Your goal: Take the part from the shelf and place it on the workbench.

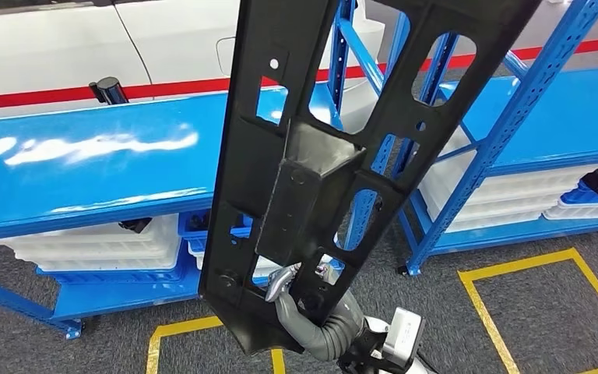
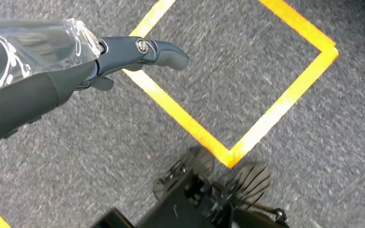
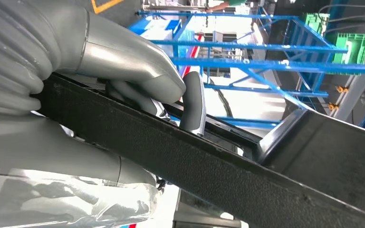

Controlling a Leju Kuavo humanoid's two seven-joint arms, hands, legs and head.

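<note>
part (image 1: 311,179), long and black, is up in front of the blue shelf (image 1: 86,167), gripped near its lower end by the right hand (image 1: 284,282). white trays (image 1: 101,248) stacked underneath. left hand (image 2: 123,54) hangs over carpet, holding nothing, fingers loose.

**Black part against blue shelving, yellow lines on grey floor**

The part (image 1: 311,171) is matte black, with a finely grained texture in the right wrist view. The right hand (image 1: 286,282) gripping it is grey with silvery fingers (image 3: 193,107); its ribbed cover is plain grey. The left hand (image 2: 138,52) is dark grey to black, with clear glossy film wrapped behind it. The shelves (image 1: 86,167) are bright glossy blue with white glare streaks, and white trays (image 1: 101,245) sit beneath. The floor (image 2: 266,57) is speckled grey carpet marked with yellow lines (image 2: 285,97). Behind the shelves a white surface carries a red stripe (image 1: 39,97).
</note>
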